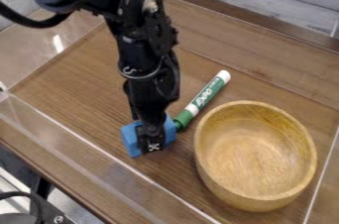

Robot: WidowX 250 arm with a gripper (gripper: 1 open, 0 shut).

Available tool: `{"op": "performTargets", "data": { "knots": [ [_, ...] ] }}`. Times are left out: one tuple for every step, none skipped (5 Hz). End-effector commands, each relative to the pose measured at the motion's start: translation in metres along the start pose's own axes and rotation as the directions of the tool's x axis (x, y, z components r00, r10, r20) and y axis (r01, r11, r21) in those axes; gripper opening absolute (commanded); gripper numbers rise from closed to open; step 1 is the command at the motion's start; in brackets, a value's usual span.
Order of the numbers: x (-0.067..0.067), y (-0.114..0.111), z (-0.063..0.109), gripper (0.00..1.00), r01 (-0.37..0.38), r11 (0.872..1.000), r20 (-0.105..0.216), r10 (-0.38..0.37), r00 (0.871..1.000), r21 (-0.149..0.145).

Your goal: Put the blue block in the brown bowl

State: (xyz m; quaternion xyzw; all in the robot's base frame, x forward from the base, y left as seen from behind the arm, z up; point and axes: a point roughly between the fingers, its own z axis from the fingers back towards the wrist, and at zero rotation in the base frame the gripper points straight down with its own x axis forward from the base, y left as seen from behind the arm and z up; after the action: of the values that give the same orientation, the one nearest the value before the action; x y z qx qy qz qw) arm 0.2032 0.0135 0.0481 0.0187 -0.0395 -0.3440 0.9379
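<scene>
The blue block (131,139) lies on the wooden table, left of the brown bowl (256,155). My black gripper (150,135) points straight down over the block, with its fingers low around it and covering most of it. The jaws stand open. Whether the fingers touch the block I cannot tell. The bowl is round, light brown and holds nothing.
A green-and-white marker pen (203,98) lies slanted between the gripper and the bowl's rim. Clear acrylic walls (40,129) border the table on the left and front. The table's front edge runs close below the block.
</scene>
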Motion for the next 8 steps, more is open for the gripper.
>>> {"op": "performTargets", "data": {
  "knots": [
    [0.004,0.006,0.006,1.0,-0.012,0.999,0.044,0.01,0.999,0.032],
    [0.004,0.006,0.002,1.0,-0.014,0.999,0.054,0.013,0.998,0.031],
    [0.003,0.005,0.0,1.0,-0.019,0.999,0.062,0.017,0.998,0.028],
    [0.003,0.005,-0.002,1.0,-0.025,0.999,0.068,0.023,0.997,0.023],
    [0.003,0.005,-0.005,0.0,-0.03,0.999,0.07,0.029,0.997,0.014],
    [0.002,0.005,-0.008,0.0,-0.038,0.999,0.074,0.038,0.997,0.006],
    [0.001,0.005,-0.01,0.0,-0.047,0.999,0.078,0.047,0.996,-0.002],
    [0.001,0.005,-0.012,0.0,-0.056,0.998,0.082,0.057,0.995,-0.011]
  ]
}}
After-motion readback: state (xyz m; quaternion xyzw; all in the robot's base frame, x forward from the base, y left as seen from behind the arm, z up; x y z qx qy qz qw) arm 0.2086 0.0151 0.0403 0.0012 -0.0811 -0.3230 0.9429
